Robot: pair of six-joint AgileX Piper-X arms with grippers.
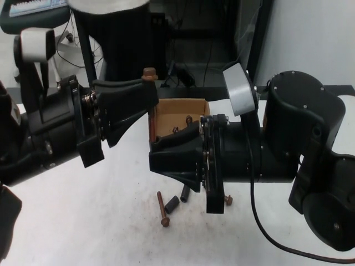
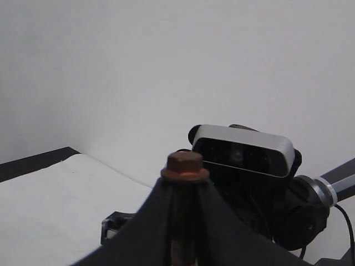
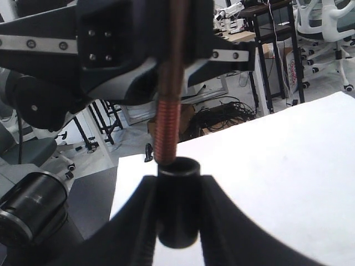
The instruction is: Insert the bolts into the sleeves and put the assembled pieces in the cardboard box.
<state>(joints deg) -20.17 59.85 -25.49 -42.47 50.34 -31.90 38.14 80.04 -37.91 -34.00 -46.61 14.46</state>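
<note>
My left gripper (image 1: 150, 95) is shut on a copper bolt (image 1: 150, 119), held upright in the air with its hex head (image 2: 184, 165) on top, just above the fingers (image 2: 150, 233). Directly below it my right gripper (image 1: 159, 148) is shut on a black sleeve (image 3: 177, 208), mouth upward. The bolt's threaded end (image 3: 166, 133) sits right at the sleeve's mouth; how far it has entered I cannot tell. The cardboard box (image 1: 166, 113) stands behind both grippers with assembled pieces inside.
On the white table below the grippers lie a loose bolt (image 1: 162, 209), two black sleeves (image 1: 171, 205) (image 1: 184, 194) and another bolt (image 1: 227, 199) partly under the right arm. Both arm bodies crowd the middle of the bench.
</note>
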